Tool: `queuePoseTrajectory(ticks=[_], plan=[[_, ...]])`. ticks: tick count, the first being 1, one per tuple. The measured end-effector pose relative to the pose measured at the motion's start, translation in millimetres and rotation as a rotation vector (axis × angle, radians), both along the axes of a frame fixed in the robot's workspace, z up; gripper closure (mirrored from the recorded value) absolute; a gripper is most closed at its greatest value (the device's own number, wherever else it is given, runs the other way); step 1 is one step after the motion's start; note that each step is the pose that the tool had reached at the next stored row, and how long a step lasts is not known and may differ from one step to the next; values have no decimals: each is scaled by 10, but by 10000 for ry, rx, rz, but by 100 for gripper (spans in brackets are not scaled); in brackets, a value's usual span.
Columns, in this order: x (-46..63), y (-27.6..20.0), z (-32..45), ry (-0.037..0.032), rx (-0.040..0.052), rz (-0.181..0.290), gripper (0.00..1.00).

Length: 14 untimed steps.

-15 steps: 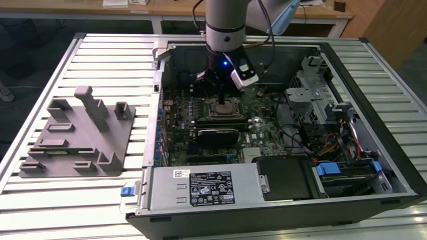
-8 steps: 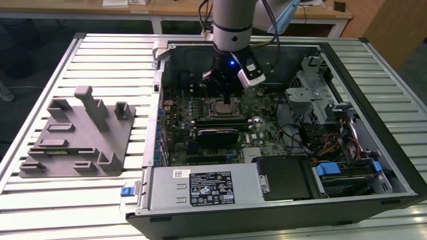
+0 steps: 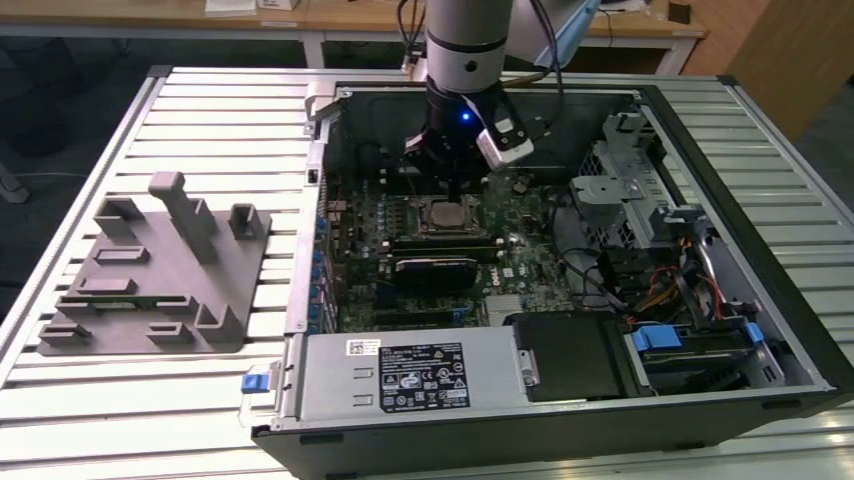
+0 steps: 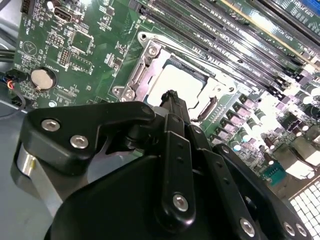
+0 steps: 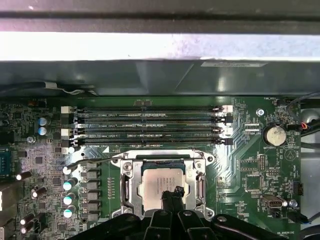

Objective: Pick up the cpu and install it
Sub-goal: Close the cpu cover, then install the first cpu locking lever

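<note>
- A slatted table (image 3: 94, 150) is seen in the exterior view, with an open computer case (image 3: 534, 440) laid on it.
- A grey tray (image 3: 147, 290) is placed at 9 o'clock of the case.
- The gripper (image 3: 447, 185) is held over the motherboard (image 3: 527, 250), its fingers (image 5: 172, 197) drawn together with nothing gripped.
- The cpu (image 5: 157, 182) is seated in its socket (image 5: 131, 187), directly beneath the fingertips; whether they touch it cannot be told.

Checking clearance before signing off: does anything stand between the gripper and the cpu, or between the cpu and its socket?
Nothing visible does. The cpu already lies inside the socket frame, and the gripper hangs directly over it with nothing between. Contact cannot be judged.
</note>
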<state>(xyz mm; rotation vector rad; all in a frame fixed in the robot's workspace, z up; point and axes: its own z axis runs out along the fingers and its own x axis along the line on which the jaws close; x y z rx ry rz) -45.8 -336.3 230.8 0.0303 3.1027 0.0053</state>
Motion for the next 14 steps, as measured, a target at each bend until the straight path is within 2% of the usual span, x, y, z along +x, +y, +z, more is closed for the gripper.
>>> queuePoseTrajectory(ticks=[14], plan=[[-11, 0, 7, 2, -3, 0, 89]])
